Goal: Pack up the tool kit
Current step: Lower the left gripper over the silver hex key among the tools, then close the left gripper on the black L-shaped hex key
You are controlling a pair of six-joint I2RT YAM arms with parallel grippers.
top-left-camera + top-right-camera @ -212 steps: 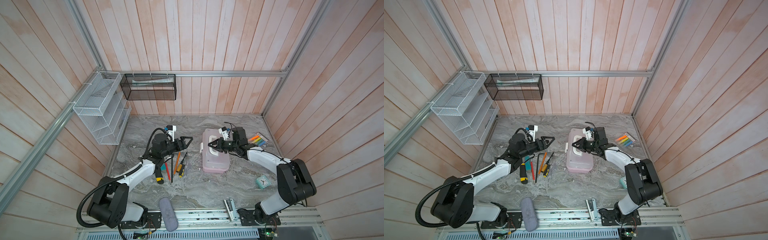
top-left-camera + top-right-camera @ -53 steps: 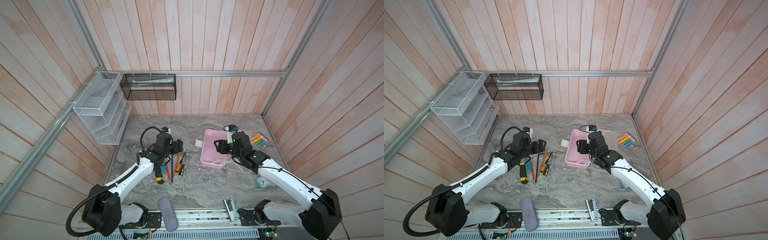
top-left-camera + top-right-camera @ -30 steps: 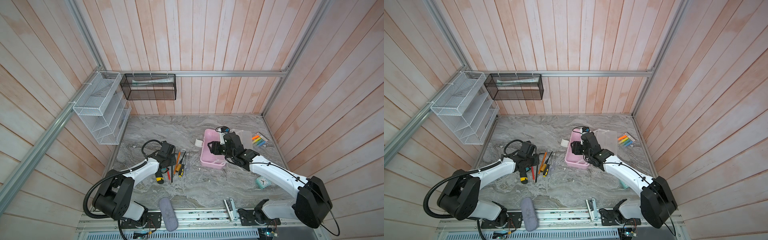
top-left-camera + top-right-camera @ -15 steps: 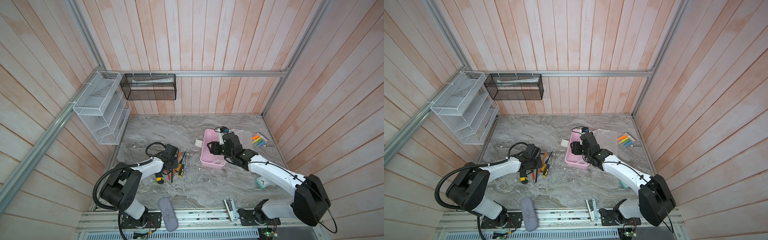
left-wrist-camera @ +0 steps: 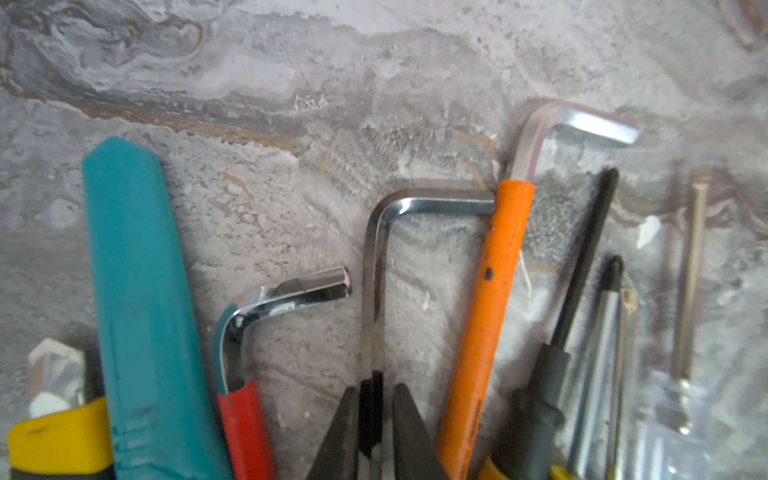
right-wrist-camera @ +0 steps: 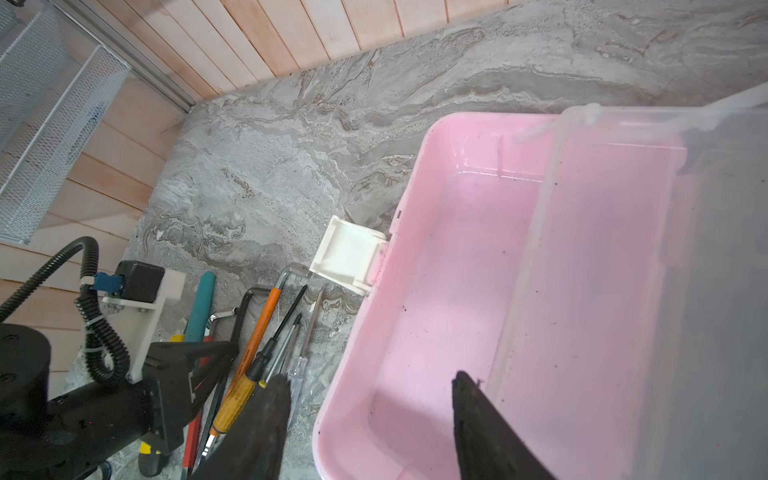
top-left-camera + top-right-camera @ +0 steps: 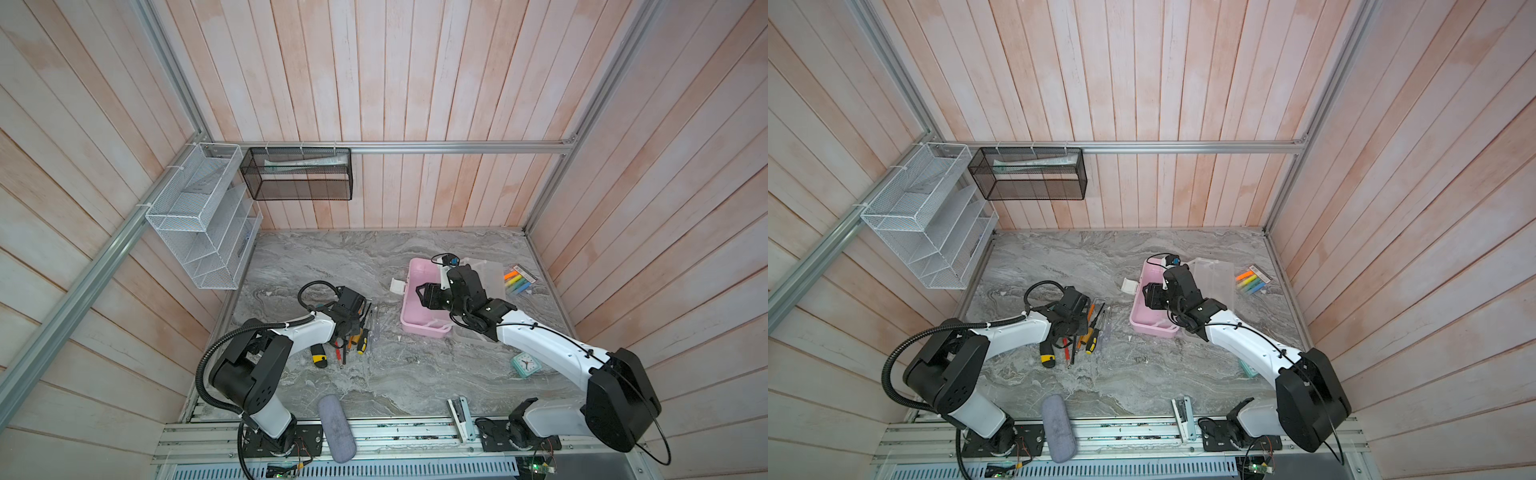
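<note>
On the table [image 7: 332, 257], the pink box [image 7: 412, 286] sits open, frosted lid [image 7: 1214, 282] back.

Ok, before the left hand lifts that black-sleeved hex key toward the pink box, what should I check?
1. Left hand straddles the black-sleeved hex key: ok.
2. Firm grip on it: cannot tell; contact on both sides is unclear.
3. Key free to lift: not ok; its bent end butts the orange-sleeved hex key, which may get dragged.
4. Pink box empty, frosted lid swung open: ok.
5. Drop path: probably not ok; the open, empty right hand hangs over the box.
</note>
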